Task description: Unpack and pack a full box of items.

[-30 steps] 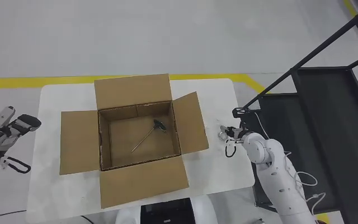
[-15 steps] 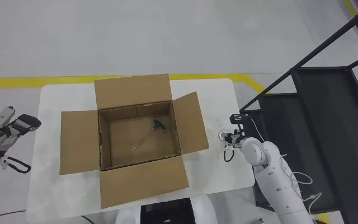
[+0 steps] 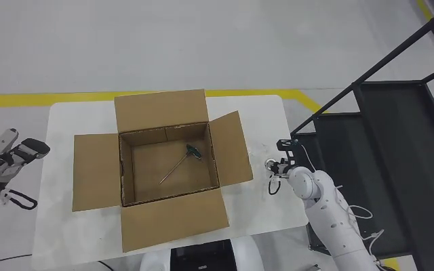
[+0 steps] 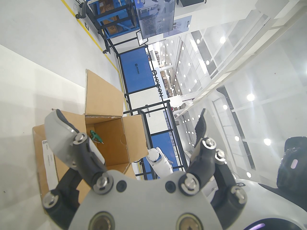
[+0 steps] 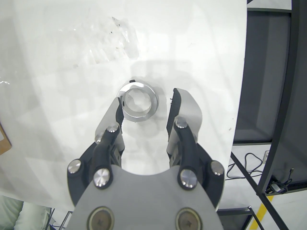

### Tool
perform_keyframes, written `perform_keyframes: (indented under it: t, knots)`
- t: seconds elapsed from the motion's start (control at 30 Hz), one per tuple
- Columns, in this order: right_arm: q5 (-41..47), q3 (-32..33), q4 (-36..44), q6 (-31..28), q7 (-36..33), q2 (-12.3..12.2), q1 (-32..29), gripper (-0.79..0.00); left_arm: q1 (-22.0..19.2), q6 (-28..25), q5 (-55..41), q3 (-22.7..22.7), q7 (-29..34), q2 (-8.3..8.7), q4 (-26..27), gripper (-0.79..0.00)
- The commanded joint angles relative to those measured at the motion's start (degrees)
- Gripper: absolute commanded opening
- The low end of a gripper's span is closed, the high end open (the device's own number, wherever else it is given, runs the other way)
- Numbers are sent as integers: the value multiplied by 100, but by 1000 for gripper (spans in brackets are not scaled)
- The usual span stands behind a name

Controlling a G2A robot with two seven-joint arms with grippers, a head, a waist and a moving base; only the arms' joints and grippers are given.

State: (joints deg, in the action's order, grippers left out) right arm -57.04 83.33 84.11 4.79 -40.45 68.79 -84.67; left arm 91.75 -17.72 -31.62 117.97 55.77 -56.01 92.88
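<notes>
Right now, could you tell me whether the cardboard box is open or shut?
Open. All four flaps of the box lie spread outward, and a tool shows on its floor.

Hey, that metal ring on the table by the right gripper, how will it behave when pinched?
The metal ring looks solid and thick-walled, so it is probably rigid and heavy for its size. Its smooth, shiny curved rim may slip against the right gripper. Lying flat on the table, it likely won't roll unless tipped onto edge.

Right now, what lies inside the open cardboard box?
A green-handled T-handle wrench lies diagonally on the cardboard box floor. Around it plain cardboard floor shows; only the spot beneath the tool is covered.
</notes>
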Motion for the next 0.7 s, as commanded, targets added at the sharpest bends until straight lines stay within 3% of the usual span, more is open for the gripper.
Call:
perform_keyframes:
  t: [0.0,0.67]
  knots:
    - [24,-8,-14,22,46,4,9,-403,0,0,0,0,0,0,0,0]
    - [132,-102,-248,78,144,17,80,-474,0,0,0,0,0,0,0,0]
